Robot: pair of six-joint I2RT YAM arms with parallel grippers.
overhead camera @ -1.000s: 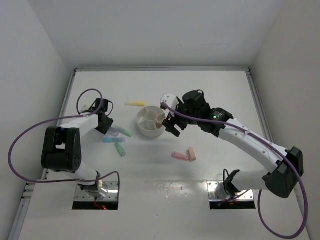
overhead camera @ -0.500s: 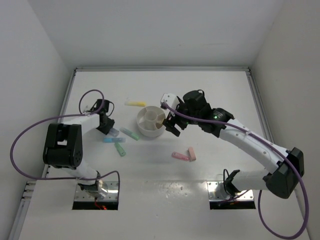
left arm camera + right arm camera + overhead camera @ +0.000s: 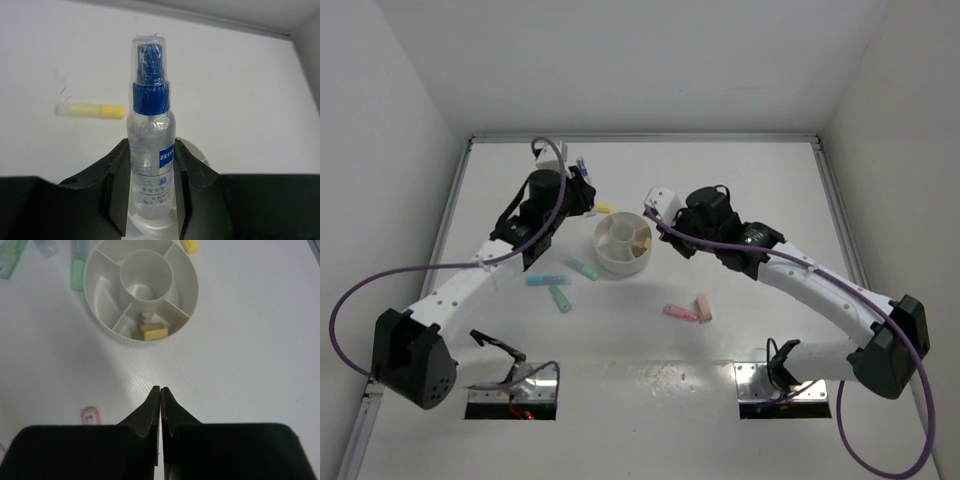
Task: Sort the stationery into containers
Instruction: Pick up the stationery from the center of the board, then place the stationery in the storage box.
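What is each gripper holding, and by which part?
The left gripper grips a blue-capped clear bottle by its lower body, one finger on each side. The right gripper is shut and holds nothing.

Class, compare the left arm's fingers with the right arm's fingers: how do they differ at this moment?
The left fingers stand apart, clamped on a clear spray bottle with a blue top; the right fingers are pressed together and hold nothing. The left fingers face a yellow bar lying on the table; the right fingers point towards the white dish. Both pairs are black.
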